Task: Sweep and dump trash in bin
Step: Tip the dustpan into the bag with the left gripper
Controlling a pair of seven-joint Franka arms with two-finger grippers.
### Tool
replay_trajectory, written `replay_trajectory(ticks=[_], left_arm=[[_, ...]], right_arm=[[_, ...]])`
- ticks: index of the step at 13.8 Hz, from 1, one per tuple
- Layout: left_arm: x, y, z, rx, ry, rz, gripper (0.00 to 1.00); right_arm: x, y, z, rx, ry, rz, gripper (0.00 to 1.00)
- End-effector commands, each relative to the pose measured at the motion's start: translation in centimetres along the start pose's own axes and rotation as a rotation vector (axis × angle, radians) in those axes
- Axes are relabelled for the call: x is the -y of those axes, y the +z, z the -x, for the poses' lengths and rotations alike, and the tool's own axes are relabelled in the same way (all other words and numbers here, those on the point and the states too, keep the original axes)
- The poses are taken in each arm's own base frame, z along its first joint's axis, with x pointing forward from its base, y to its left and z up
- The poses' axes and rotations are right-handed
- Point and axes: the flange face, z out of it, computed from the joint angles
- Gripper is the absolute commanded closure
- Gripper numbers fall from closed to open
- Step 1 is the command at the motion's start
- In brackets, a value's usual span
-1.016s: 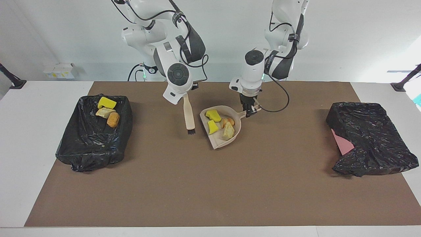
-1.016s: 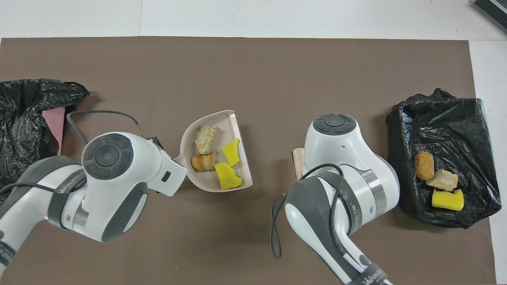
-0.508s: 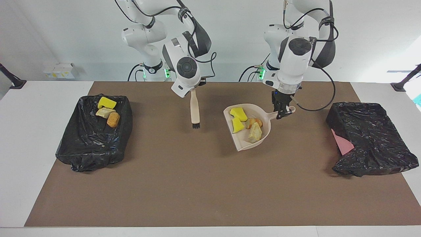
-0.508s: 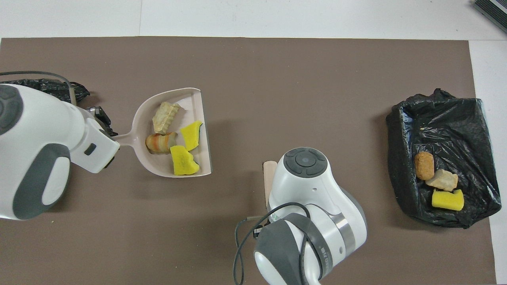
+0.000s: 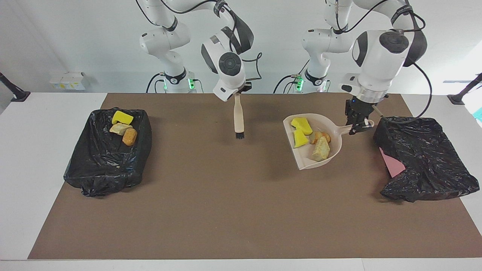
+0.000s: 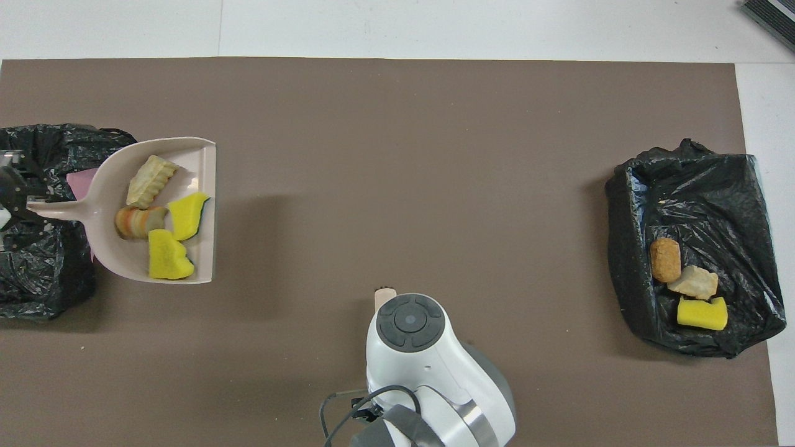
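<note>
Left claw [image 5: 357, 126] clamped on handle of dustpan [image 5: 301, 160], held clear of the bench [image 5: 241, 210] over the mat [image 5: 226, 195], just beside the edge of the bin [image 5: 425, 158] at the left arm's end; handle pointing toward that bin, at roughly 2 o'clock from the pan body in the facing view. Four pieces of trash in pan: two yellow chunks [image 5: 301, 131] side by side at the open lip, an orange-striped lump [image 5: 321, 137] near the handle root, a tan lump [image 5: 321, 148] beside it. Pink sheet [image 5: 391, 163] showing under the liner of that bin. Right claw [image 5: 238, 96] over the mat near the robots, clamped on top of brush [image 5: 238, 120], hanging upright, black bristles down, clear of the surface. In the overhead view, brush almost fully hidden under the arm. Second bin [image 5: 105, 169] at the right arm's end holding three more pieces: yellow chunk [image 5: 122, 117], tan lump [image 5: 119, 128], orange lump [image 5: 129, 136], clustered in the corner nearest the robots, at about 12 o'clock within the bin in the facing view.
</note>
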Motion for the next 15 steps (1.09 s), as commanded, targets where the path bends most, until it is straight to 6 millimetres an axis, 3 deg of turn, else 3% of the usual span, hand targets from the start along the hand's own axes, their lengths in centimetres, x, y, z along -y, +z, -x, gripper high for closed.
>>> replay_trajectory(ticks=[1,2,5,8,11,13,15], left_arm=[[-0.2,-1.2,6.7,-0.015,0.01,-0.003,1.0],[-1.0,-1.4,9.6,-0.003,-0.018,0.005,1.0],[-2.5,-2.5,16.7,0.05,-0.07,-0.009,1.0],[-2.8,-3.3,21.0,0.184,-0.097,-0.022,1.0],[-2.3,-4.2,23.8,0.352,-0.102,-0.116,1.0],[-1.7,-4.3,23.3,0.471,-0.056,-0.1,1.0],[-0.3,-4.1,20.7,0.615,-0.016,-0.072,1.0]], right_arm=[[0.2,3.4,0.5,0.002,0.04,0.001,1.0],[0.5,4.9,1.1,0.002,0.046,0.017,1.0],[0.2,6.1,0.7,-0.017,0.078,-0.019,1.0],[0.0,6.6,0.5,-0.019,0.093,-0.049,1.0],[-0.1,8.1,0.1,-0.006,0.085,-0.031,1.0],[-0.1,8.0,0.0,-0.006,0.081,-0.032,1.0],[0.1,7.8,-0.1,-0.009,0.072,-0.035,1.0]])
